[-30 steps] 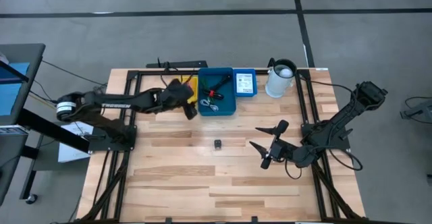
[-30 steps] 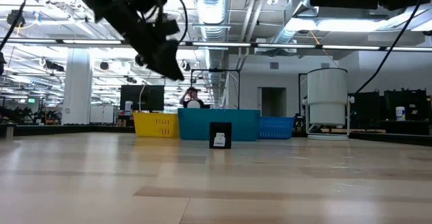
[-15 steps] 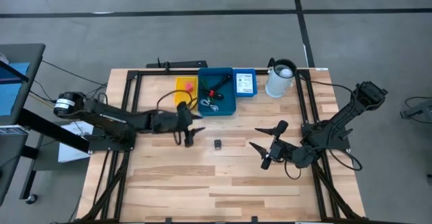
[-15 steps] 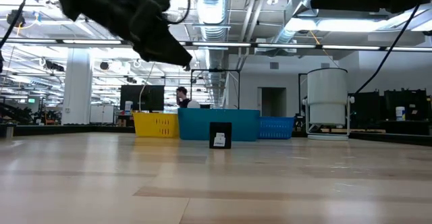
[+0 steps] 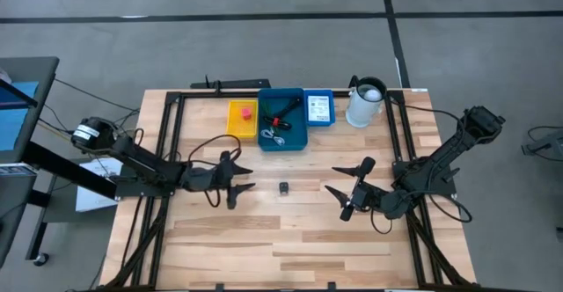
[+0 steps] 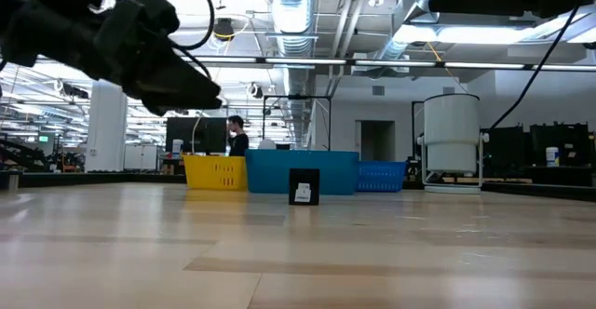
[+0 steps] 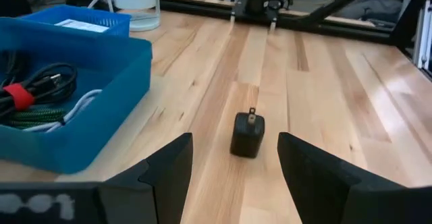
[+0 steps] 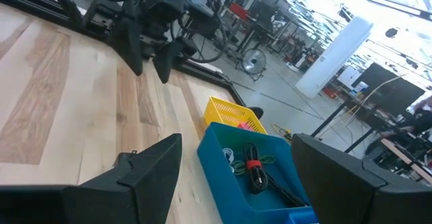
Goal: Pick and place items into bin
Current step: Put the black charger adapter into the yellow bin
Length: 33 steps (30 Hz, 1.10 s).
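Desk (image 5: 290,239): pale wooden planks on a black frame, grey floor around it.
Left arm: reaches in low from the desk's left side; the left end effector (image 5: 236,179) hangs above the boards with its fingers spread and nothing between them, pointed at the small black block.
Right arm: folded at the desk's right side; the right end effector (image 5: 350,189) is partly open and empty, over bare wood.
White jug (image 5: 365,104): upright at the far edge, just right of the bins.
Blue bin (image 5: 282,120): at the far middle of the desk, holding black coiled cables (image 7: 30,86) with a red tie, plus a green and a white cord.
Yellow bin (image 5: 243,118): touching the blue bin's left wall, a tiny pink-red cube (image 5: 248,113) inside.
Small blue basket (image 5: 319,108): against the blue bin's right wall, with a white printed packet (image 5: 318,107) in it.
Small black block (image 7: 247,134): a plug adapter, prongs up, alone on the wood nearer than the blue bin, between the two end effectors.
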Each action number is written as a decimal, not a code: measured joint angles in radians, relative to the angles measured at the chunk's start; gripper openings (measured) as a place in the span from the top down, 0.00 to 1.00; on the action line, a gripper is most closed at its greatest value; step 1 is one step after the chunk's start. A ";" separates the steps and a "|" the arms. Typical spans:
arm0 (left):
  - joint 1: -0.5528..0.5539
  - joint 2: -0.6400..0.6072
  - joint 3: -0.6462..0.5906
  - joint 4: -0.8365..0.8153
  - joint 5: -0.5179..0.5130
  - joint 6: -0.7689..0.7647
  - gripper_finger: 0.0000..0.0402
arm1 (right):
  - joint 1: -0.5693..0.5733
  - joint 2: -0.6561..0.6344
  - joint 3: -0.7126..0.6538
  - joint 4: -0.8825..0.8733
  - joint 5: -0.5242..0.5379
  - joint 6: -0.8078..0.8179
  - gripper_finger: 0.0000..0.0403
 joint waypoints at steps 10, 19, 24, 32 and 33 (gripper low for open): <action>-0.030 0.047 0.000 -0.078 -0.056 -0.074 0.48 | 0.000 0.000 0.000 0.000 -0.001 0.000 0.32; -0.028 0.412 0.006 0.289 -0.040 -0.068 0.48 | -0.001 0.000 0.000 0.000 -0.002 0.000 0.32; -0.027 0.618 0.054 0.431 -0.037 -0.064 0.48 | -0.001 0.000 0.000 0.000 -0.002 -0.001 0.32; -0.028 0.820 0.193 0.469 -0.104 -0.058 0.48 | -0.001 0.000 0.000 0.000 -0.002 -0.007 0.32; -0.028 0.828 0.203 0.469 -0.102 -0.050 0.48 | -0.001 0.000 0.000 0.000 -0.001 -0.008 0.32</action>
